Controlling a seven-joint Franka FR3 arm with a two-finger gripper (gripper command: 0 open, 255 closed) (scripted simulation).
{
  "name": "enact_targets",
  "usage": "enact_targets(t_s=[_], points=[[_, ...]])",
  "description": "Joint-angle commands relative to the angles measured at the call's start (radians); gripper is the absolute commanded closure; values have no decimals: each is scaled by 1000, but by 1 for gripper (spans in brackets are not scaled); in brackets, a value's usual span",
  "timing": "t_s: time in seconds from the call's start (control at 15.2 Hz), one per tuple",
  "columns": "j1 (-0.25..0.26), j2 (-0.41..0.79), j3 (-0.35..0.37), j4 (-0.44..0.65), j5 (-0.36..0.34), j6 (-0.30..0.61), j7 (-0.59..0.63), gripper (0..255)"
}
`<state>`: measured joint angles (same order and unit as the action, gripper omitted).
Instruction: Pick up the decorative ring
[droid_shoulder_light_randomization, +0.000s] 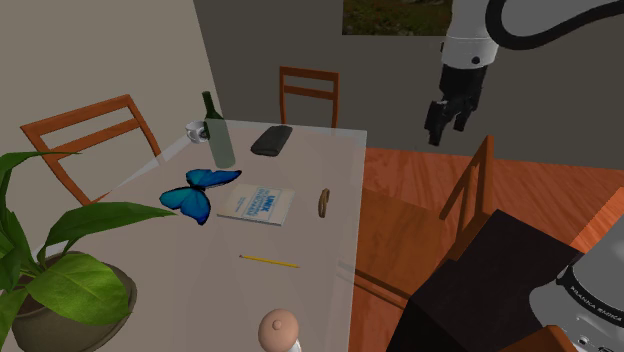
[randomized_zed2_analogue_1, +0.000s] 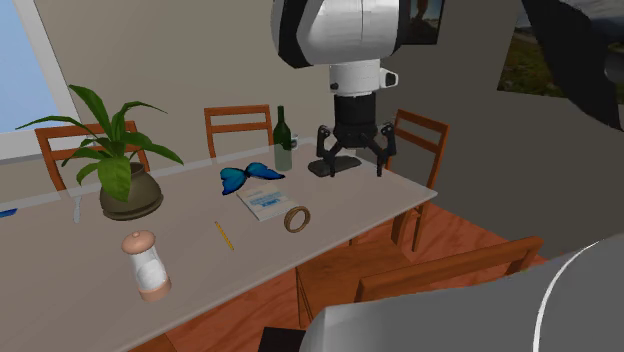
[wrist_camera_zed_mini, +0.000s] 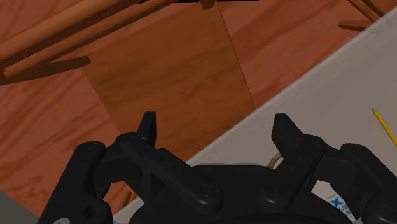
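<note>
1. Black hand (droid_shoulder_light_randomization: 447, 118) hangs pointing down, fingers spread wide with nothing between them, just off the edge of the bench (droid_shoulder_light_randomization: 300, 240).
2. Brown decorative ring (droid_shoulder_light_randomization: 323, 202) lies on the bench near that edge; in the wrist view the hand hides most of it.

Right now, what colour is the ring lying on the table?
Light brown ring; it shows best in the second exterior view.
</note>
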<state>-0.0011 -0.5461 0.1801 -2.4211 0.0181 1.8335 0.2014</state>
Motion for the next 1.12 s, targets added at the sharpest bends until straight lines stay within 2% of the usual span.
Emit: enact_targets(t_s=[0.0,0.46,1.06], points=[[-2,64,30,6,24,52,75,0],[-15,317,107,87,62,210,303,0],[-7,677,144,284,38,365,584,0]])
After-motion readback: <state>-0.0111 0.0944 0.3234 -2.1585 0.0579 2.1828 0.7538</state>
